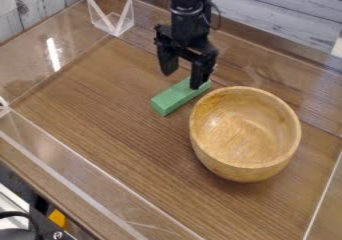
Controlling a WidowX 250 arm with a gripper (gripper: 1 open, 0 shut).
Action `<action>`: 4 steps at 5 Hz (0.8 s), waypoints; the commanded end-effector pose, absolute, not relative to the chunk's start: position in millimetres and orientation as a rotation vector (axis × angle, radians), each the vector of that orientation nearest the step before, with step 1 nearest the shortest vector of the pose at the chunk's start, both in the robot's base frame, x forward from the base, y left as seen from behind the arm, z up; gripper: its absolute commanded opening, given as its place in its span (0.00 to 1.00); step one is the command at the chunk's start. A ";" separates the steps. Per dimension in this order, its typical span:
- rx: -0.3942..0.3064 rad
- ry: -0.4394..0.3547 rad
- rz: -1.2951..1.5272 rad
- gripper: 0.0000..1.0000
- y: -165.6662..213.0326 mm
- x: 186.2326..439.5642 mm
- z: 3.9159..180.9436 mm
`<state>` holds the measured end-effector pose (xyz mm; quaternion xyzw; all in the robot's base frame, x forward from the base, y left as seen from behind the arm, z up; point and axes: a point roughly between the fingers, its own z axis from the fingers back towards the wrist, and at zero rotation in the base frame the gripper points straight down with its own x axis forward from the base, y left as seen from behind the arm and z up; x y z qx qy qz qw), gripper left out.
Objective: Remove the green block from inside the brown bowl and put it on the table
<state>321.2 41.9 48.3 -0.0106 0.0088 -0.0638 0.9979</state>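
Hovering open-jawed over the far end of the green block [179,94], still out on the worktop [94,114].

Pointing straight down, gripper [186,72] with jaws spread wide and nothing between them, directly above the block's upper-right end. Lying flat on the dark wood grain just left of the brown bowl [245,132], apparently near its rim without a clear touch; long axis running diagonally from lower left to upper right. Empty inside, that bowl. Judged far from finished, since the block sits outside it. Plenty of bare worktop to the left and front, bounded by clear acrylic walls [110,17] along the edges.
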 end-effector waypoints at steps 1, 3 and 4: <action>0.000 -0.049 -0.099 1.00 58.1 322.4 65.7; -0.003 -0.036 -0.042 1.00 73.0 327.4 80.3; -0.008 -0.028 -0.029 1.00 78.7 331.0 97.4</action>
